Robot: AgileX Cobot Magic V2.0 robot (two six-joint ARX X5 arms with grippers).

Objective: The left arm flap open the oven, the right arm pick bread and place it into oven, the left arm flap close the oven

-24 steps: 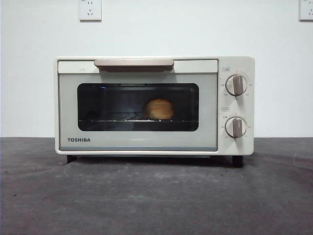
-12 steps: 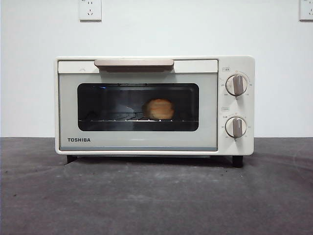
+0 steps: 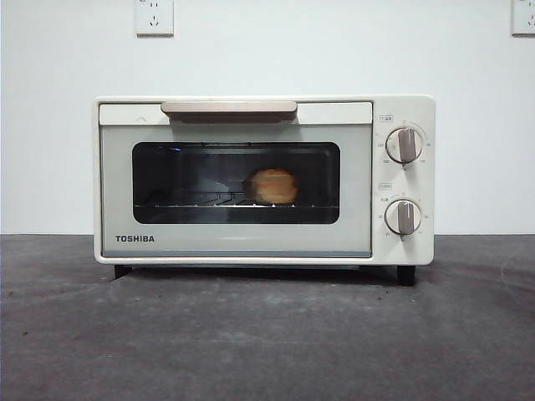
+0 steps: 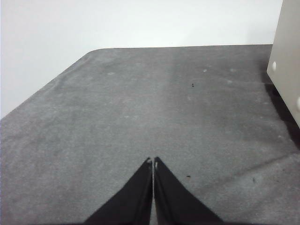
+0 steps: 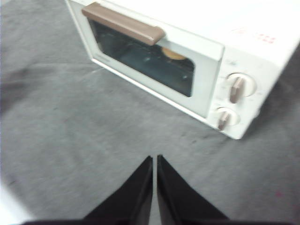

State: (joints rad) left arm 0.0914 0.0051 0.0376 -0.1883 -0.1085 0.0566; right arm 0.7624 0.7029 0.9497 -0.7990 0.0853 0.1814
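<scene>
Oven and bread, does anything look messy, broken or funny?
Nothing stands out. The oven stands level with its door shut, the bread sits on the rack inside, and both knobs point straight up.

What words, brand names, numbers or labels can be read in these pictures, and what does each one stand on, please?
"TOSHIBA": on the oven door, lower left corner, front view.
Small labels and dial marks around the two knobs: too small to read.
Reddish marks on the oven's top, right wrist view: too blurred to read.
</scene>
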